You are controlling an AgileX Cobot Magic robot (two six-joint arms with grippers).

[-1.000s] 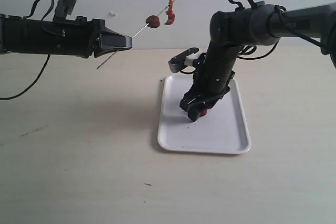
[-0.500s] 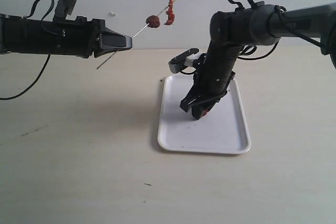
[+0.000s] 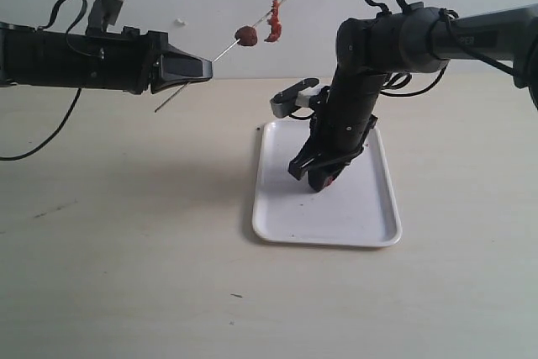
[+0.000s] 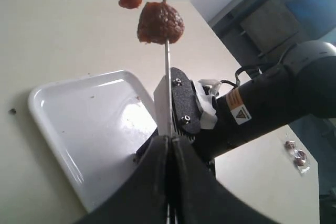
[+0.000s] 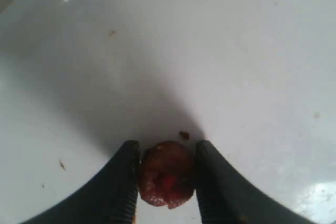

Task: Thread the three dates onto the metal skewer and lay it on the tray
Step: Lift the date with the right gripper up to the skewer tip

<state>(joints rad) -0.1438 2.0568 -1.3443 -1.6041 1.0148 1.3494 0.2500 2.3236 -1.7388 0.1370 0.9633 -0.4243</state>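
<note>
Change since a second ago: right gripper (image 3: 320,179) has closed further, still low over the tray (image 3: 361,218). Its jaws are narrow, clamped on the third date (image 5: 167,174), which sits between the pads close over the white tray floor.

Left gripper (image 3: 200,67): unmoved, jaws pressed tight on the metal skewer (image 3: 224,51). The rod slants up and away from the tips, with a short tail behind them.

Lower threaded date (image 3: 245,35): round, well beyond the left jaws along the rod.

Upper threaded date (image 3: 273,23): ragged, just past the lower one, short of the free point.

Right arm (image 3: 361,90): stands beyond the left jaws' tips, above the tray, well apart from the skewer.
</note>
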